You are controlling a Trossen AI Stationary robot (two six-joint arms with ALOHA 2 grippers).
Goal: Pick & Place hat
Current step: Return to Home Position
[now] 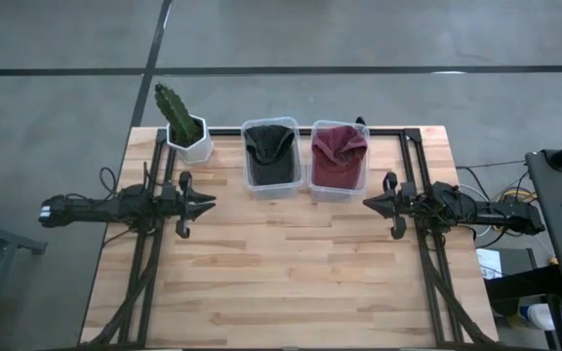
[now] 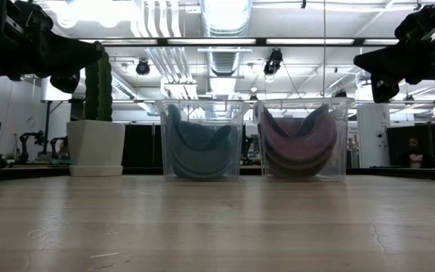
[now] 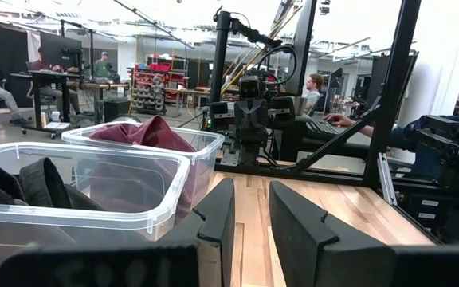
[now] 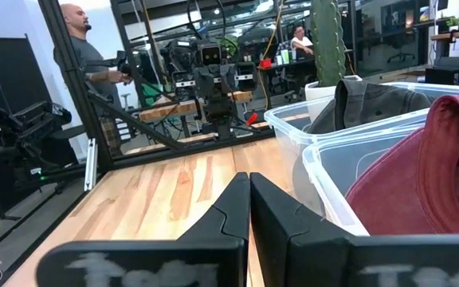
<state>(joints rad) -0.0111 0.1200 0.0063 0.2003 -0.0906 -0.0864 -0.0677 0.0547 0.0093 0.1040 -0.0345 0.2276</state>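
Two hats lie in clear plastic bins at the far middle of the table. The dark grey hat (image 1: 269, 154) fills the left bin (image 1: 254, 181), and the maroon hat (image 1: 338, 154) fills the right bin (image 1: 312, 187). My left gripper (image 1: 211, 203) hovers level above the table's left side, pointing toward the right, its fingers (image 3: 217, 227) a small gap apart with nothing between them. My right gripper (image 1: 367, 203) hovers level on the right side, pointing left, fingers (image 4: 233, 211) shut together and empty. Both stand nearer than the bins and touch nothing.
A cactus in a white pot (image 1: 185, 129) stands at the far left corner, beside the dark hat's bin. Black frame rails (image 1: 160, 244) run along both sides of the table. The bare wooden top (image 1: 291, 273) stretches between the arms to the near edge. People sit at desks beyond the table.
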